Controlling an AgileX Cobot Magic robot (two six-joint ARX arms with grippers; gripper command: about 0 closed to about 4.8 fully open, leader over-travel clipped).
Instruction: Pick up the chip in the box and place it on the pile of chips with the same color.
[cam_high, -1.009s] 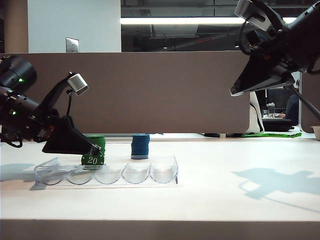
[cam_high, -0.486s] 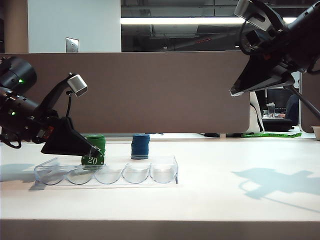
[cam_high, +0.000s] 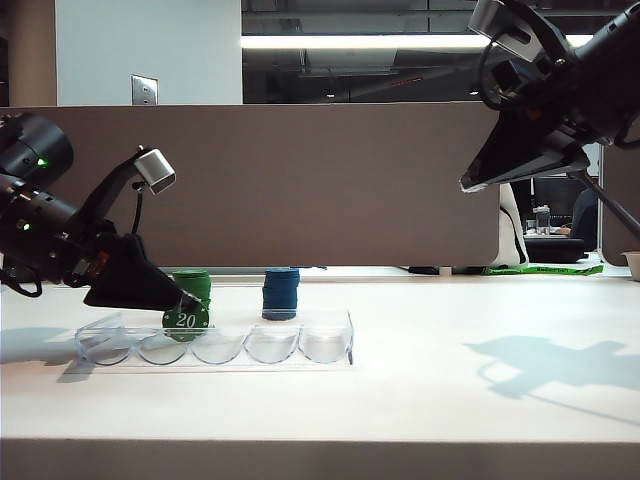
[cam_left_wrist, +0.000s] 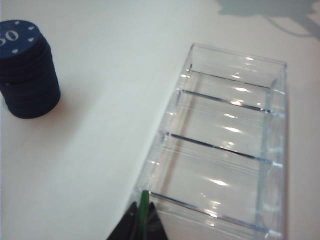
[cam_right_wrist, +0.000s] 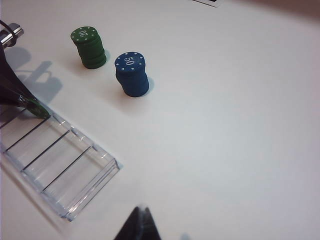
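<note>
The dark-green chip (cam_high: 185, 321) marked "20" stands on edge at the back rim of the clear box (cam_high: 300, 348), near its left end. My left gripper (cam_high: 189, 306) reaches down to it from the left and is shut on it. In the left wrist view the chip (cam_left_wrist: 144, 200) shows edge-on between the black fingertips of the left gripper (cam_left_wrist: 142, 220). The pile of chips (cam_high: 194, 284), green, stands just behind the box. My right gripper (cam_high: 468, 184) hangs high at the right, shut and empty; the right wrist view shows this gripper (cam_right_wrist: 140, 220) far above the table.
A blue chip stack (cam_high: 281, 293) marked "50" stands right of the green pile (cam_right_wrist: 89, 47), behind the box (cam_right_wrist: 65, 165). A brown partition closes off the back of the white table. The slots of the box (cam_left_wrist: 220, 175) hold nothing else.
The left gripper's jaws have closed on the chip. The box's left end has shifted slightly to the right. Neither arm has moved.
</note>
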